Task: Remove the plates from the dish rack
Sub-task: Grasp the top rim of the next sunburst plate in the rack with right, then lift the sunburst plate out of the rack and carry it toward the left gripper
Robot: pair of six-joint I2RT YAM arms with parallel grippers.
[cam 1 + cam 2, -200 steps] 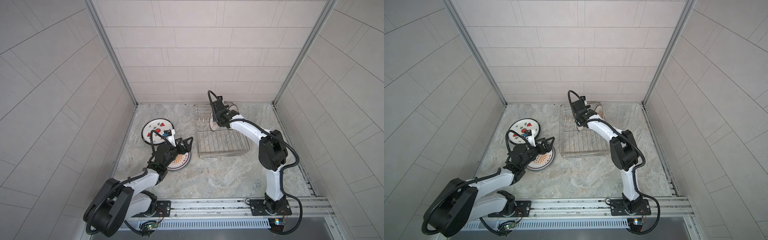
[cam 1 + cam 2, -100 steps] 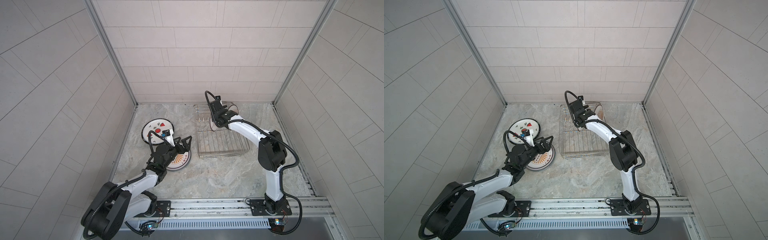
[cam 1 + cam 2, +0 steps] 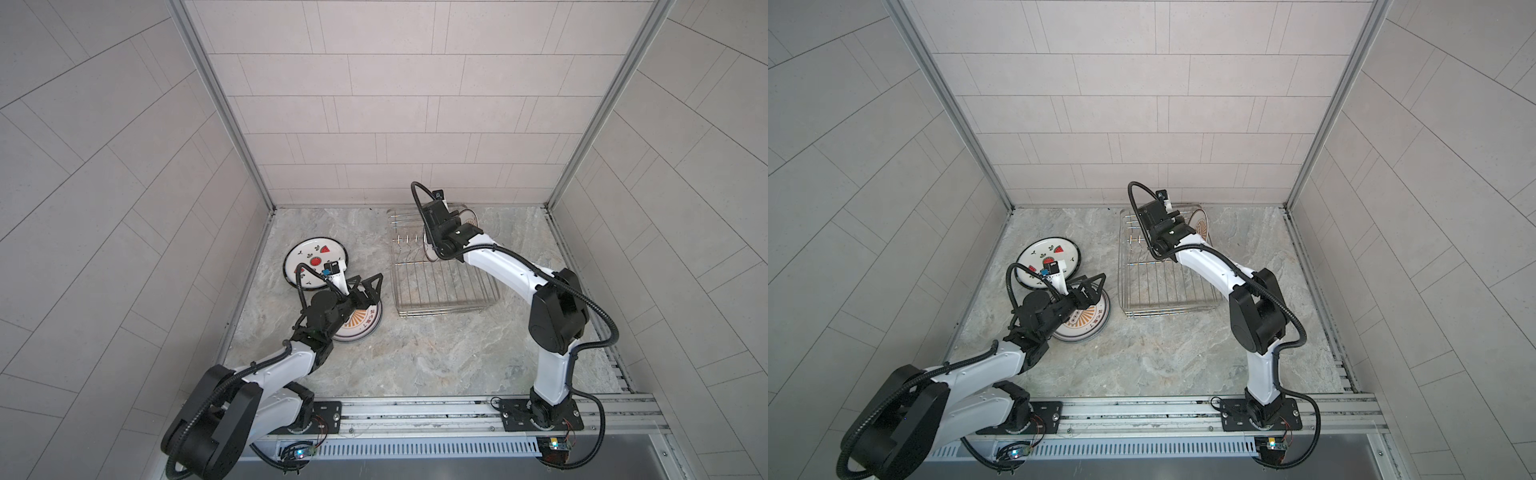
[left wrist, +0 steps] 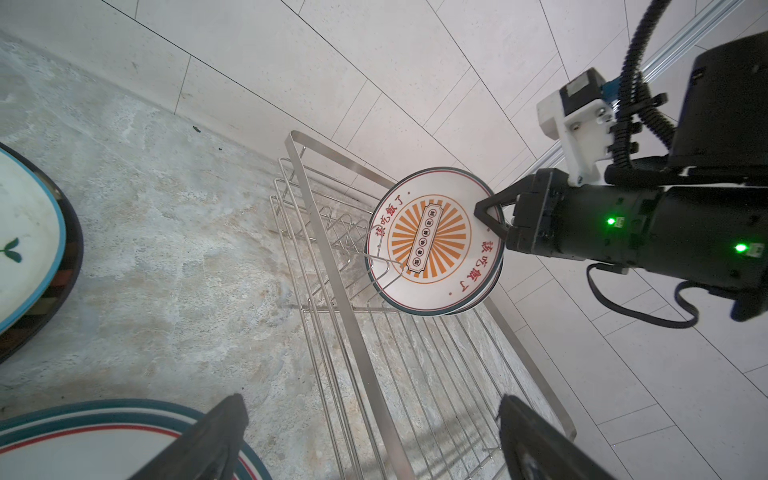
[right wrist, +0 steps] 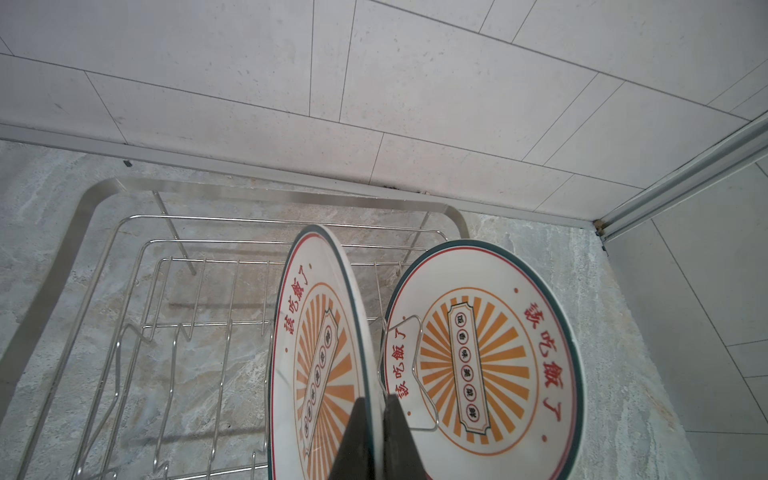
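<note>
- In both top views we see a grey veined stone counter [image 3: 415, 357] boxed in by pale tiled walls [image 3: 374, 104], with a metal rail [image 3: 415, 409] along the near edge.
- The dish rack [image 3: 449, 286] sits at the back right. The watermelon plate [image 3: 309, 255] and the flat sunburst plate [image 3: 365, 328] lie on the stone to its left (the left arm hides whether they touch).
- The left gripper [image 3: 365, 284] hangs over the flat plate's far edge, jaws spread wide and empty.
- The right arm [image 3: 1208, 266] reaches over the rack's far end and its own wrist covers the fingertips there. One sunburst face shows just past it.
- In the left wrist view the right gripper [image 4: 490, 220] pinches the top rim of the held sunburst plate [image 4: 428, 245], which stands upright among the rack's prongs. We cannot tell whether its lower edge rests on the wires.
- The second sunburst plate [image 4: 492, 286] shows only as a sliver of rim behind it. The watermelon plate [image 4: 25, 249] and the flat plate [image 4: 83, 449] are cut off by the frame.
- In the right wrist view the black fingers [image 5: 357, 436] are clamped on the held plate's [image 5: 316, 353] near rim.
- The second plate [image 5: 486, 353] leans just beside it behind a wire prong [image 5: 415, 365], clear of the gripper.
</note>
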